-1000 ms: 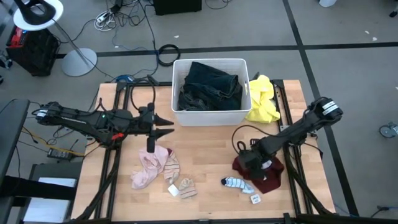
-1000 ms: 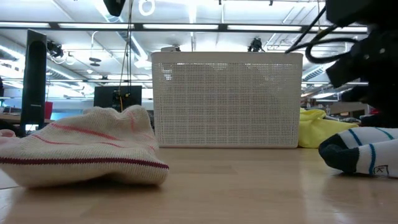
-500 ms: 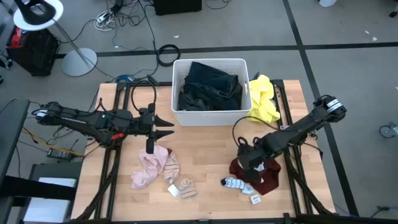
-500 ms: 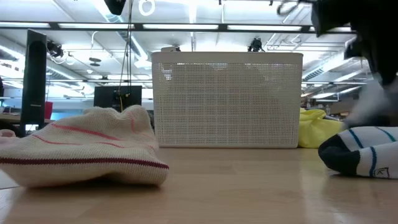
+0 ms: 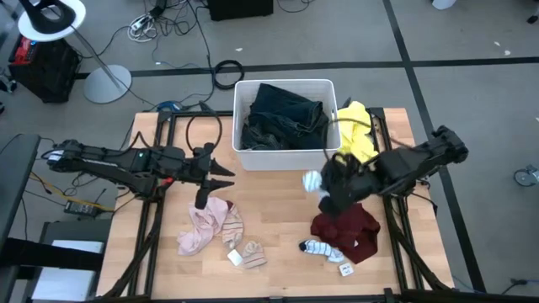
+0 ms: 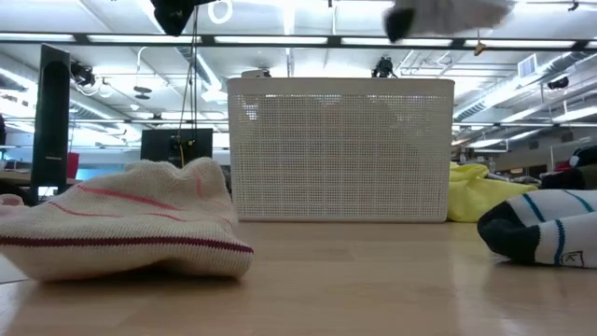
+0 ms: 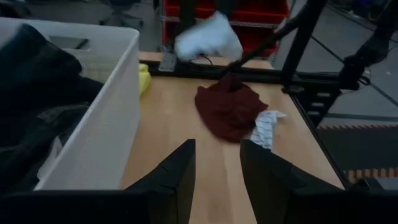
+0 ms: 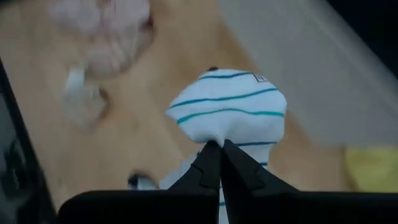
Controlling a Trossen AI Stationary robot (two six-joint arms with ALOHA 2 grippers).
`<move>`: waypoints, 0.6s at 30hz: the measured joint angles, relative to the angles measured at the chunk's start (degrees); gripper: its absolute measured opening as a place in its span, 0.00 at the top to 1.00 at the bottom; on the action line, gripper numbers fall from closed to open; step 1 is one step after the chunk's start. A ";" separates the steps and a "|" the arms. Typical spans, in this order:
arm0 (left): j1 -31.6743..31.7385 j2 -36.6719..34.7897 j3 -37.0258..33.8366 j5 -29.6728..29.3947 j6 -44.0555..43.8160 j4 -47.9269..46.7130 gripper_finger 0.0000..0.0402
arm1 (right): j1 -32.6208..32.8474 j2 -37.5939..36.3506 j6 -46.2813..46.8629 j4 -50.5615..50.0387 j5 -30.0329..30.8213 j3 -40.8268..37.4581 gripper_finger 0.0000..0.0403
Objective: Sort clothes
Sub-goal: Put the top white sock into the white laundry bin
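1. The right gripper [image 8: 216,155] is clamped on a white sock with teal stripes [image 8: 229,112], which is held in the air just in front of the white bin [image 5: 283,156], between it and the maroon garment [image 5: 347,231].
2. In the high view the lifted sock [image 5: 312,179] is seen only as a pale blur, and its lower end is hidden behind the fingers in the right wrist view.
3. The left gripper [image 5: 227,173] is held over the table left of the bin, its fingers [image 7: 178,177] parted and nothing between them.
4. A second striped sock [image 5: 318,247] lies touching the maroon garment's front-left edge; what looks like a tag [image 5: 345,268] lies beside it.
5. Dark garments [image 5: 284,115] fill the bin; their lower layers are hidden.
6. A yellow garment [image 5: 358,133] lies against the bin's right wall, close to the table's right edge.
7. A pale pink garment [image 5: 202,228] and small socks [image 5: 251,252] lie front-left; bare wood [image 5: 274,215] is left open mid-table.
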 joint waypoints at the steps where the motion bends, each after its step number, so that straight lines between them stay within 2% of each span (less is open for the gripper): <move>1: 0.29 0.00 0.00 0.62 0.00 -0.02 0.67 | -0.70 0.04 -1.35 0.01 1.71 1.75 1.00; 5: 1.48 0.00 0.00 1.86 0.00 -0.02 0.67 | -4.95 0.02 -9.72 0.46 6.99 7.57 1.00; 11: 3.10 -0.11 0.00 1.97 0.07 -0.03 0.67 | -15.59 0.02 -25.71 2.51 7.29 11.43 1.00; 14: 3.63 -0.69 0.00 1.95 0.13 -0.17 0.67 | -22.15 0.03 -32.04 2.64 5.74 11.66 1.00; 18: 4.30 -2.78 0.00 0.71 0.20 -0.31 0.67 | -31.98 0.06 -38.52 2.12 -0.68 11.68 1.00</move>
